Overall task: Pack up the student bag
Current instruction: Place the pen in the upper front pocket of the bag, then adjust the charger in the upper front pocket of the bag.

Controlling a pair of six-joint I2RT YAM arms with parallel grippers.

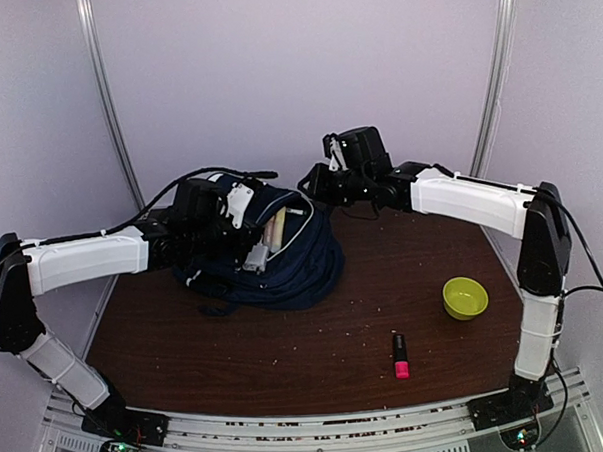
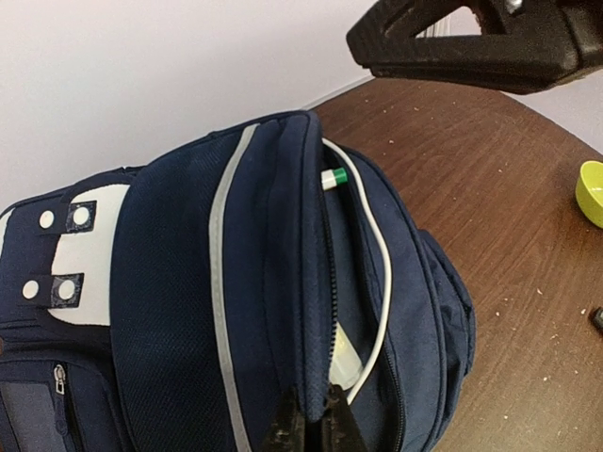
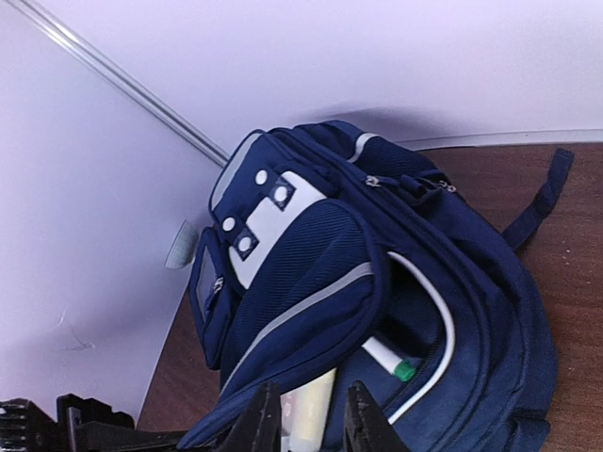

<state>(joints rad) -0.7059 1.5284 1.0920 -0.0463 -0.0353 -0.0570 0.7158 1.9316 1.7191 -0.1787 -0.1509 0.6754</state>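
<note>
Counter (image 1: 287, 347): dark brown wood, specked with pale crumbs.

Left end effector (image 1: 255, 253) (image 2: 309, 428): at the near-left side of the bag's mouth. In the left wrist view its two dark fingertips are clenched on the edge of the navy front flap, with fabric pinched between them.

Student bag (image 1: 293, 261) (image 2: 170, 282) (image 3: 311, 254): lying on the counter left of centre, toward the far edge. Main compartment is unzipped and gaping, and white piping runs along the opening. White patch (image 2: 89, 212) with snap tabs sits on the front, and a dark strap trails toward the near edge.

Marker (image 2: 332, 177) (image 3: 396, 363): white barrel with a green cap, inside the open compartment, its cap end poking up by the rim.

Flat pale item (image 1: 277, 227) (image 3: 306, 410): cream-coloured, tucked inside the mouth behind the flap. Cannot tell what it is.

Right end effector (image 1: 315, 180) (image 3: 311, 419) (image 2: 452, 42): hangs at the far-right side of the bag's top. Released, fingers partly open and holding nothing. The left wrist view shows it above the bag, apart from the fabric.

Stick (image 1: 399, 355): small, black with a pink end, lying right of centre near the near edge, well apart from the bag.

Bowl (image 1: 465, 297) (image 2: 592, 193): small, yellow-green, upright, toward the right edge.
</note>
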